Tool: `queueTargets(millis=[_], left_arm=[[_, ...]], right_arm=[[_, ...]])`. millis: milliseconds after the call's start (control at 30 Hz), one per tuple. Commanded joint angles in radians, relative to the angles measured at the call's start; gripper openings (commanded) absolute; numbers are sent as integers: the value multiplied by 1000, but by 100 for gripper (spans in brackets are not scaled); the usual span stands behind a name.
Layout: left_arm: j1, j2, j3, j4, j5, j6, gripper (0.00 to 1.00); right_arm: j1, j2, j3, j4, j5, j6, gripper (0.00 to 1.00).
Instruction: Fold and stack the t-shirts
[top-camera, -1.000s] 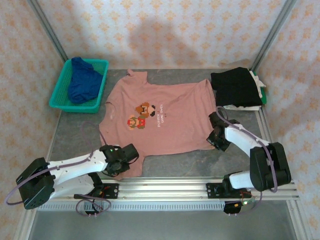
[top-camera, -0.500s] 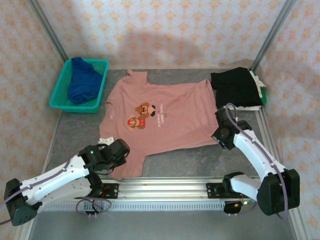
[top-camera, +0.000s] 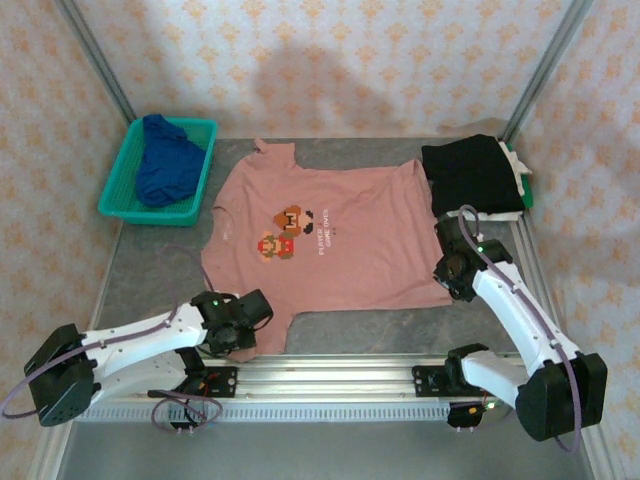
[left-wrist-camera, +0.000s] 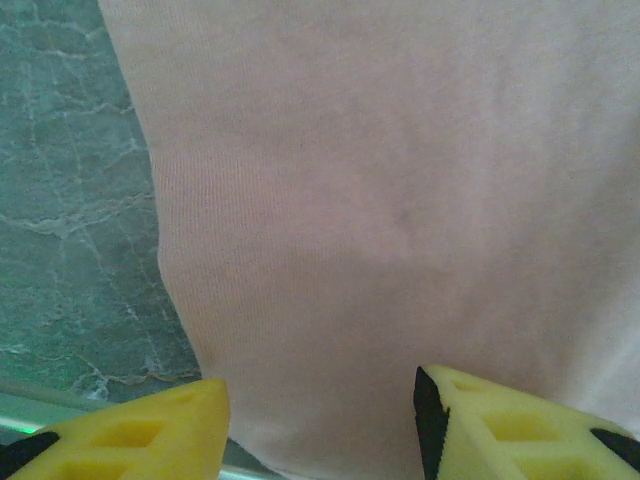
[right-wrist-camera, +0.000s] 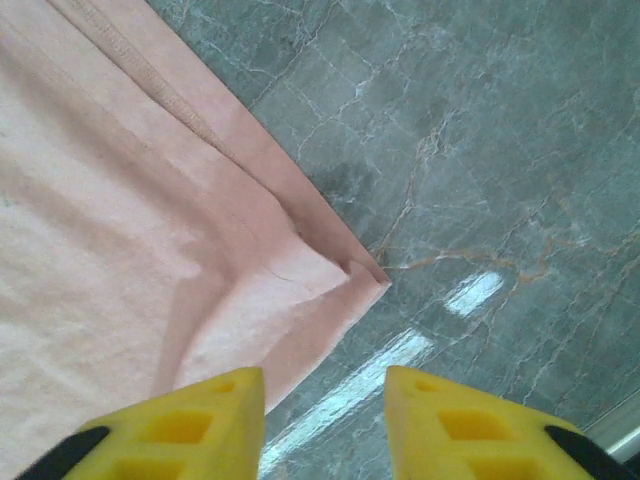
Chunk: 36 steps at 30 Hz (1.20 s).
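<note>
A: where's the pink tee?
B: pink tee (top-camera: 320, 235) lies flat mid-table (top-camera: 380, 325), print up; blue tee (top-camera: 165, 160) bunched in the teal basket (top-camera: 120, 205), far left; black tee (top-camera: 470, 172) folded far right on a pale pile (top-camera: 490, 213)
A: pincers?
B: left gripper (top-camera: 247, 322) over the pink tee's near-left corner; I see its fingers (left-wrist-camera: 150, 430) parted, cloth beneath, nothing pinched; right gripper (right-wrist-camera: 325, 400) at the near-right corner; parted too, corner lying loose on the table
</note>
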<state>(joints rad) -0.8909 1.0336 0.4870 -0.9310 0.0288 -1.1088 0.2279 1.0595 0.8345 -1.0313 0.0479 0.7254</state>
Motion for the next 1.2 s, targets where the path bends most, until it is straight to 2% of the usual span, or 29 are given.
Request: queueTargets(millis=[0, 67, 200, 400, 567, 667, 733, 867, 1000, 1167], left_arm=[[-14, 29, -16, 41, 21, 33, 53], [-16, 47, -22, 70, 35, 42, 53], [-17, 85, -31, 127, 45, 48, 50], [-17, 104, -13, 124, 29, 60, 20], [-16, 90, 33, 80, 9, 81, 0], [-16, 61, 36, 62, 4, 75, 0], [-14, 23, 49, 12, -17, 70, 0], [9, -92, 109, -97, -71, 75, 0], [68, -169, 185, -161, -110, 121, 0], [184, -115, 305, -178, -145, 253, 0]], right_arm=[[-5, 15, -7, -10, 41, -12, 50], [-4, 38, -42, 59, -19, -21, 55], [-4, 151, -84, 143, -78, -18, 56], [-4, 224, -147, 233, -96, 11, 54], [-5, 277, -160, 246, -68, 16, 46], [-4, 268, -183, 263, -57, 22, 32], [-4, 250, -191, 255, -44, 22, 19], [-5, 193, -177, 213, -15, 16, 0], [-4, 129, -138, 160, -19, 18, 0], [-5, 46, -65, 91, 25, 3, 0]])
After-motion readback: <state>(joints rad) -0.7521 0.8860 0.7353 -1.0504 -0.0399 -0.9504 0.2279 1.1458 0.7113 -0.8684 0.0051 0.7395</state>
